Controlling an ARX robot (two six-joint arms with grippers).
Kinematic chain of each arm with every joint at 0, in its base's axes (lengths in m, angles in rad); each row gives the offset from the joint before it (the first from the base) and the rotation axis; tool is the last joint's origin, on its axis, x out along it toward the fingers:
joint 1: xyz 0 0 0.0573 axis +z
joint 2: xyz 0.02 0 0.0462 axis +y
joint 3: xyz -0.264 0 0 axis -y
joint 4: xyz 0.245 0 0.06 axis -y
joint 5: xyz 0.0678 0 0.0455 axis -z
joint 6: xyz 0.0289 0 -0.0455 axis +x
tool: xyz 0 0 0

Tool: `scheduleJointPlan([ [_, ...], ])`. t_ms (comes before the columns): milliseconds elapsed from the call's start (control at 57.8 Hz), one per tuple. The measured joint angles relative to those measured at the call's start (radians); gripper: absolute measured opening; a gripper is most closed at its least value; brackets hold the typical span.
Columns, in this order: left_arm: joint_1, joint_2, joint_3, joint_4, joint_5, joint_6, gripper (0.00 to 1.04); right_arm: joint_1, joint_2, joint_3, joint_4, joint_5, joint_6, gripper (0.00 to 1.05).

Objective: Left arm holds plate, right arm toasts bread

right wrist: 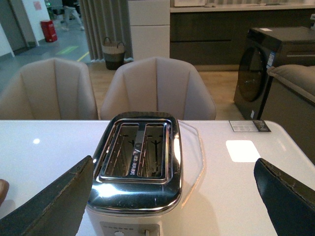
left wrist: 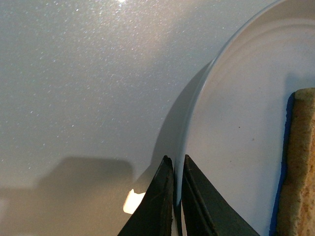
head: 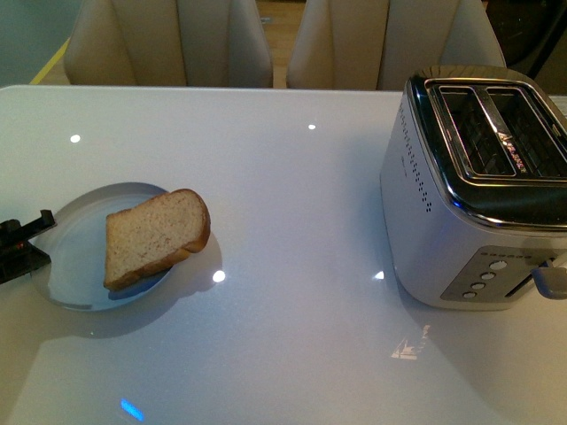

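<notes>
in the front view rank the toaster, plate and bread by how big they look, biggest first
1. toaster, largest, even though the picture's edge cuts part of it off
2. plate, clearly wider than the slice
3. bread, smallest, lying on the plate

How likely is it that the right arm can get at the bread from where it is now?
Probably yes. The right pincer is open by the toaster; the bread lies uncovered on the plate, and nothing stands between. The left pincer grips only the plate's opposite rim.
</notes>
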Motion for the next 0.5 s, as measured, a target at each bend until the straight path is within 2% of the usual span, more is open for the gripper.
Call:
scheduleJointPlan([
  [294, 0.051, -0.119, -0.056, -0.013, 0.064, -0.035, 0.03, 0.000, 0.000, 0.000, 0.000, 0.000, 0.000, 0.96],
  [502, 0.041, -0.267, -0.095, -0.080, 0.122, -0.069, 0.03, 0.000, 0.000, 0.000, 0.000, 0.000, 0.000, 0.96],
])
